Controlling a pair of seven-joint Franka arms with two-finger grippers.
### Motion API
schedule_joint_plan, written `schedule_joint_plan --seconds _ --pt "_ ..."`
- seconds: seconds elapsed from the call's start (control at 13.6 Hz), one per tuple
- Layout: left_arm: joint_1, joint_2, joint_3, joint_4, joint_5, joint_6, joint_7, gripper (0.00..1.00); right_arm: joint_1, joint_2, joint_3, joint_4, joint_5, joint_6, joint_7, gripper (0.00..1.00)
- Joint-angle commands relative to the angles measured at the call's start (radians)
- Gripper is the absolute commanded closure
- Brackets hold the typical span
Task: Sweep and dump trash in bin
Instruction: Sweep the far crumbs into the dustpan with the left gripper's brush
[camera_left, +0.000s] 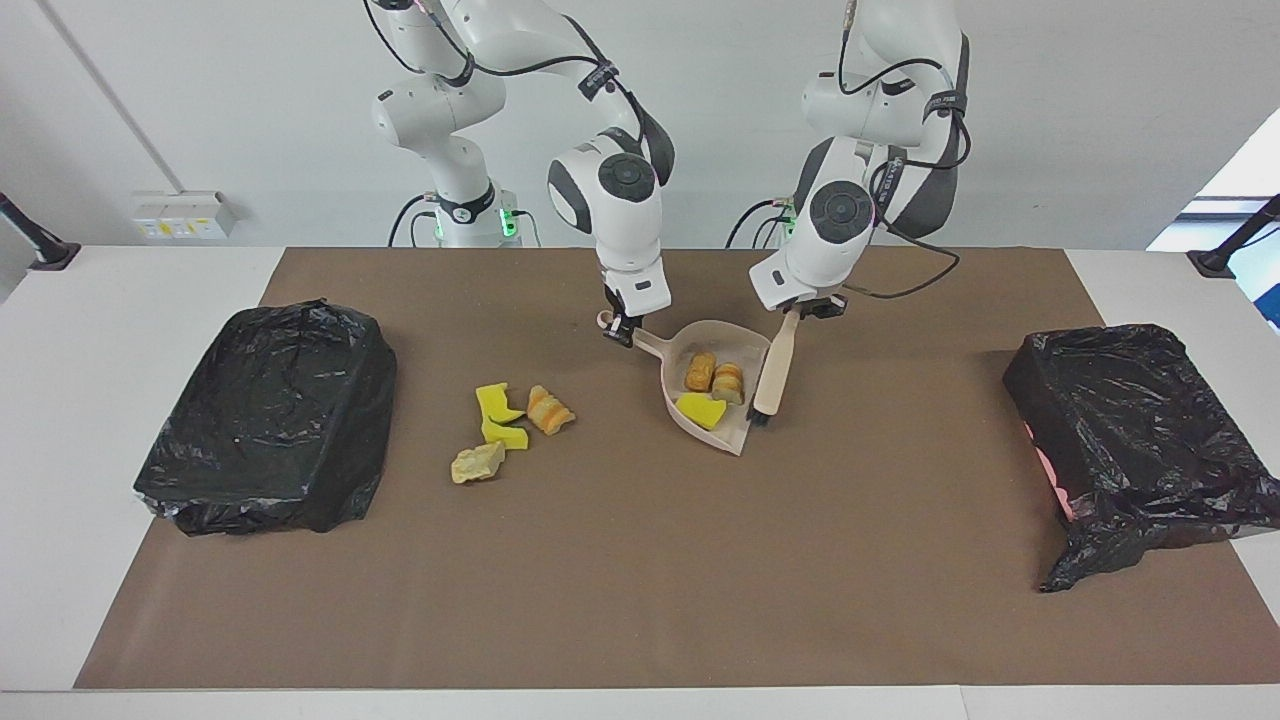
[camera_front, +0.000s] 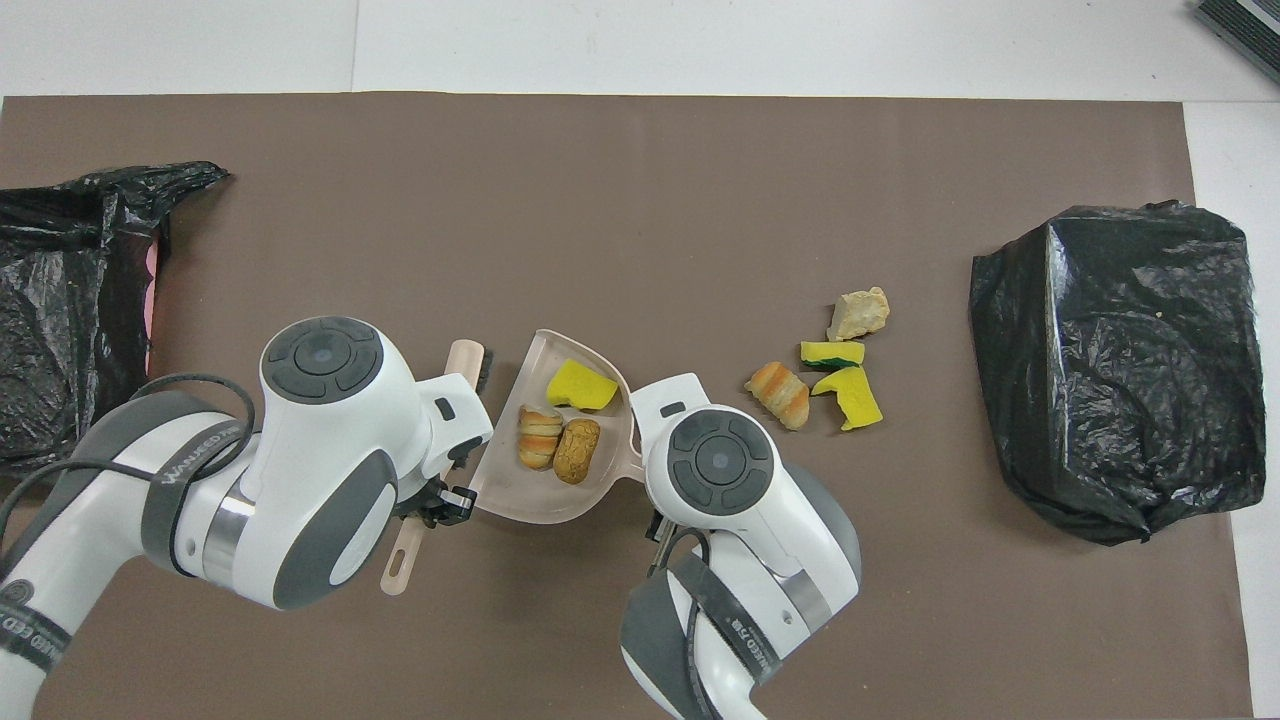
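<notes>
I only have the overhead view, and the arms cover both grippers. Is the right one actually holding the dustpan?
Observer: Yes. The facing view shows the right gripper shut on the dustpan handle, near its ring end.
Operator: And the left one?
Observer: The left gripper is shut on the brush handle.
Operator: How is the brush hanging?
Observer: Nearly level, bristles down, beside the dustpan's wall toward the left arm's end. I cannot tell whether they touch the mat.
</notes>
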Motion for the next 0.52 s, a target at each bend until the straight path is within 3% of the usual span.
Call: schedule_joint_plan --seconds 0.0,0.44 --pt "-0.038 -0.087 0.010 -0.064 -0.017 -0.019 -0.109 1.00 -0.037 -0.020 0.001 0.013 -0.007 0.009 0.027 1.00" --pt "-0.281 -0.263 0.008 -0.314 -0.126 0.181 -0.444 1.00 -0.180 -0.107 -0.003 0.061 -0.011 -0.044 0.023 1.00"
